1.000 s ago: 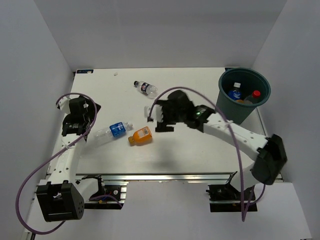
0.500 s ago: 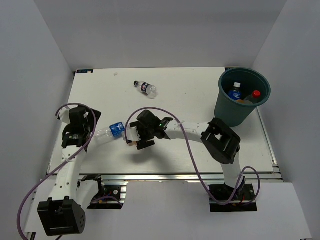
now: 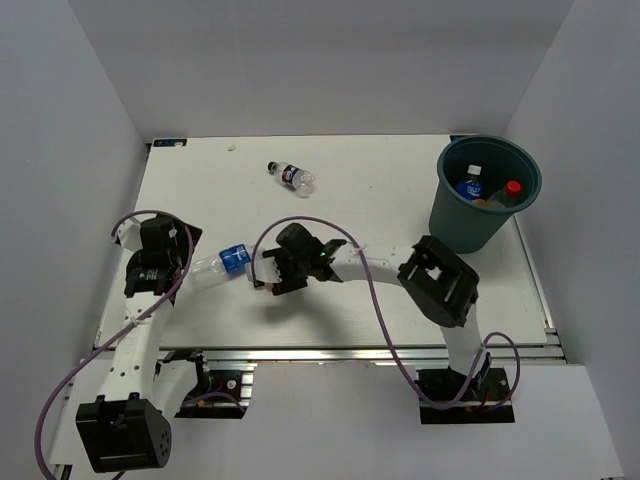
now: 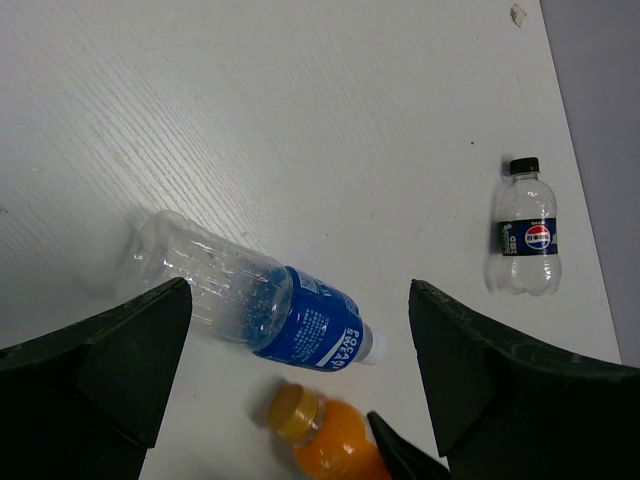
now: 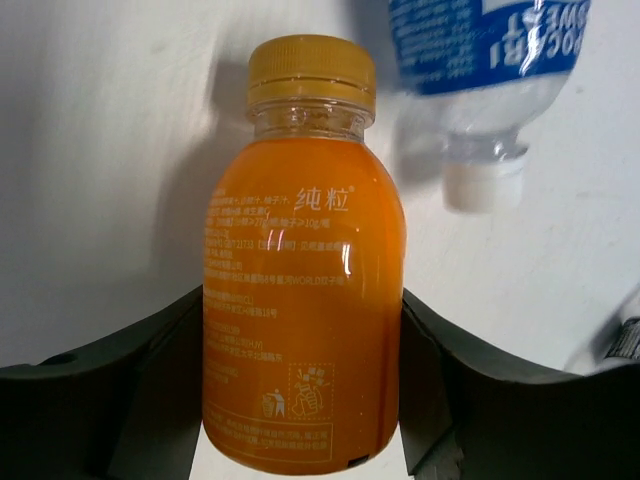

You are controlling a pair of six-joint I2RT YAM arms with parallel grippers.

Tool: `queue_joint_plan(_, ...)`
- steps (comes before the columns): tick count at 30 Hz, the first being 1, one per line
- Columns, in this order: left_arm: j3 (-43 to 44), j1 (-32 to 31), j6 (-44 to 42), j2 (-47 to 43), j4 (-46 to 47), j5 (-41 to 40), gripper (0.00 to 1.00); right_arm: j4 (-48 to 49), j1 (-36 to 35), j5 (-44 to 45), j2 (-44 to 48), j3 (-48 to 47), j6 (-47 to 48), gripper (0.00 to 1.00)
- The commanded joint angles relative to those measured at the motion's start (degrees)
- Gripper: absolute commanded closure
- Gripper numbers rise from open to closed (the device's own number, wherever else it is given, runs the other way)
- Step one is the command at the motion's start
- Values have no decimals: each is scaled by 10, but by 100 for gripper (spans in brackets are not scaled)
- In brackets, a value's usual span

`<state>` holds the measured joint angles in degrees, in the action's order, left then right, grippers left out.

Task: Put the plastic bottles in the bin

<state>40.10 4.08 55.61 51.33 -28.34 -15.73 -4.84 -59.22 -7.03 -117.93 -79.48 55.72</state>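
A stubby orange bottle (image 5: 300,300) lies on the white table; it also shows in the left wrist view (image 4: 320,440). My right gripper (image 3: 272,274) is shut on its body, one finger against each side. A clear blue-labelled bottle (image 3: 228,259) lies just left of it, cap towards the orange one. My left gripper (image 3: 178,260) is open and empty above the blue-labelled bottle's base end (image 4: 260,305). A small clear dark-labelled bottle (image 3: 292,177) lies at the back. The teal bin (image 3: 465,222) stands at the far right and holds a blue-labelled bottle (image 3: 470,187), a red-capped one (image 3: 512,188) and something orange.
White walls enclose the table on the left, back and right. The right arm's purple cable (image 3: 375,300) loops over the table middle. A metal rail (image 3: 320,352) runs along the near table edge.
My right arm swung left from the table middle and down onto the orange bottle, its jaws now around it. My left gripper moved a little nearer and over the blue-labelled bottle.
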Motion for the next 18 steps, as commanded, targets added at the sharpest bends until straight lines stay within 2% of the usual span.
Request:
queue_joint_plan(1, 2, 4, 8, -5, -4, -7, 2, 9, 1, -13, 115, 69, -11, 55)
queue_joint_plan(6, 5, 4, 9, -3, 5, 8, 2, 37, 36, 17, 270, 147, -41, 61)
queue_joint_plan(7, 2, 4, 14, -2, 8, 10, 2, 41, 51, 25, 320, 152, -74, 64)
queue_joint_plan(9, -1, 4, 15, 2, 12, 14, 2, 61, 112, 35, 365, 153, -126, 66)
queue_joint_plan(10, 0, 4, 18, 4, 9, 11, 2, 65, 140, 44, 404, 149, -183, 67)
queue_joint_plan(11, 3, 4, 20, 10, 1, 5, 2, 74, 192, 60, 422, 144, -212, 66)
queue_joint_plan(13, 9, 4, 26, 12, -10, -1, 2, 101, 239, 169, 471, 145, -259, 66)
queue_joint_plan(14, 11, 3, 27, 12, -15, -5, 2, 136, 281, 263, 486, 149, -307, 67)
queue_joint_plan(16, 12, 4, 41, 11, -20, -8, 2, 136, 328, 328, 509, 144, -360, 66)
queue_joint_plan(17, 11, 4, 45, 11, -26, -9, 2, 104, 383, 343, 512, 138, -408, 62)
queue_joint_plan(18, 10, 4, 48, 11, -29, -5, 2, 87, 409, 344, 512, 127, -429, 62)
